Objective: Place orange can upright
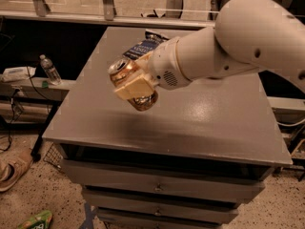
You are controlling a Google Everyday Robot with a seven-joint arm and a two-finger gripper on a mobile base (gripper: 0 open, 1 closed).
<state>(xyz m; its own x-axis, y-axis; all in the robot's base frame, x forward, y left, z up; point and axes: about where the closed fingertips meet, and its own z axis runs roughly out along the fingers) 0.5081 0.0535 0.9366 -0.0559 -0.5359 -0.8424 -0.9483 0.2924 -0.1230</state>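
Note:
My gripper is shut on the orange can and holds it in the air above the left middle of the grey cabinet top. The can is orange-gold with a silver top that points up and to the left, so it is tilted. One pale finger lies across the can's side. The can's lower end sticks out below the finger. The white arm comes in from the upper right.
A dark blue snack bag lies at the back of the cabinet top, partly behind the arm. A water bottle stands on a low shelf at the left. Shoes lie on the floor at lower left. Drawers are below the top.

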